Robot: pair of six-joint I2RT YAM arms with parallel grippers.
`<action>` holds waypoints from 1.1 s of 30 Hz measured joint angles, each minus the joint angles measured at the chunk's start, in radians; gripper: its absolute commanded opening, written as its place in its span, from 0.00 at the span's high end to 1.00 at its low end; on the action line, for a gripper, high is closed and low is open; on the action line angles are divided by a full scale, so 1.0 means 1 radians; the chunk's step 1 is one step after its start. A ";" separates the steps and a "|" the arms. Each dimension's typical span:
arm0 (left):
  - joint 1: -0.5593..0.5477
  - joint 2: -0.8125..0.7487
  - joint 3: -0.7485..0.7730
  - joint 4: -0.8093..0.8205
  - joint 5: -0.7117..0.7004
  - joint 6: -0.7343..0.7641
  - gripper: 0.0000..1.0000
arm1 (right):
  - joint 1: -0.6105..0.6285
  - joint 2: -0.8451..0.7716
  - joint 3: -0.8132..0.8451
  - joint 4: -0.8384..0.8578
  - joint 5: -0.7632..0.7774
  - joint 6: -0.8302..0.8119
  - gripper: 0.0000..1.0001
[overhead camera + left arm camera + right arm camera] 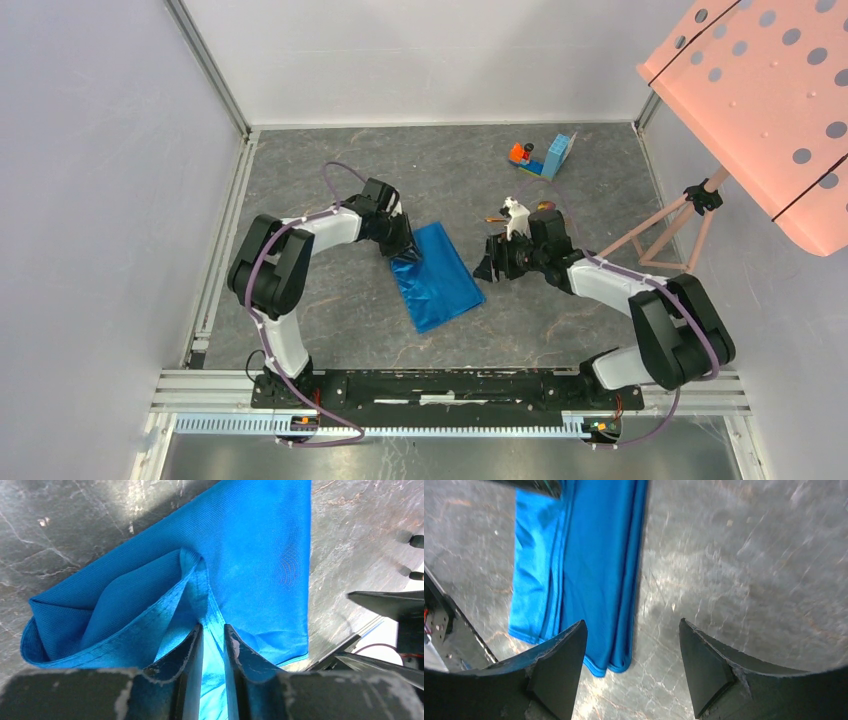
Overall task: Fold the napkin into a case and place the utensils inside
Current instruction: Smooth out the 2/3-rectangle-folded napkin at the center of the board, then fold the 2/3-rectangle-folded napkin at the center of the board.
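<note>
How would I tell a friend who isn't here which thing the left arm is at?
Look at the middle of the dark grey table, between the two arms. The napkin lies there, a folded bright blue cloth whose left edge the left end effector is at. It is the only cloth there; the other blue thing is a small toy block near the far wall.

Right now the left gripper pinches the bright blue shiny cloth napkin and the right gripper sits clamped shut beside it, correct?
No. The left gripper is slightly open over the bright blue shiny cloth napkin, and the right gripper is open, jaws spread wide beside the napkin's edge, as the right wrist view shows.
</note>
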 measured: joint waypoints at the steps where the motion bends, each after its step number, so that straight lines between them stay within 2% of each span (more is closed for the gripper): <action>1: -0.001 0.000 0.005 -0.002 -0.001 0.000 0.66 | -0.007 0.009 -0.013 -0.009 -0.005 -0.006 0.28; 3: -0.005 -0.003 0.015 -0.009 0.000 0.000 0.59 | -0.011 0.032 -0.037 -0.007 -0.025 -0.010 0.31; 9: -0.025 -0.100 0.045 -0.061 -0.001 -0.001 0.44 | -0.007 0.075 -0.106 0.099 -0.092 0.020 0.53; 13: -0.040 -0.222 0.047 -0.072 -0.003 -0.002 0.38 | 0.022 0.085 -0.159 0.203 -0.121 0.081 0.59; 16: -0.063 -0.313 0.029 -0.078 -0.023 -0.002 0.35 | 0.119 0.082 -0.213 0.300 -0.121 0.167 0.59; 19: -0.116 -0.393 -0.030 -0.084 -0.064 -0.003 0.34 | 0.260 0.043 -0.285 0.410 -0.111 0.291 0.50; 21: -0.180 -0.443 -0.088 -0.105 -0.118 -0.017 0.32 | 0.305 -0.006 -0.320 0.434 -0.102 0.342 0.35; 23: -0.254 -0.486 -0.137 -0.136 -0.172 -0.040 0.31 | 0.292 -0.081 -0.333 0.387 -0.065 0.353 0.19; 26: -0.398 -0.535 -0.173 -0.202 -0.288 -0.101 0.30 | 0.202 -0.205 -0.311 0.247 0.039 0.302 0.03; 29: -0.558 -0.531 -0.145 -0.278 -0.420 -0.166 0.30 | 0.100 -0.291 -0.257 0.084 0.147 0.207 0.02; 33: -0.731 -0.379 0.017 -0.423 -0.583 -0.232 0.32 | -0.018 -0.317 -0.192 -0.085 0.235 0.105 0.02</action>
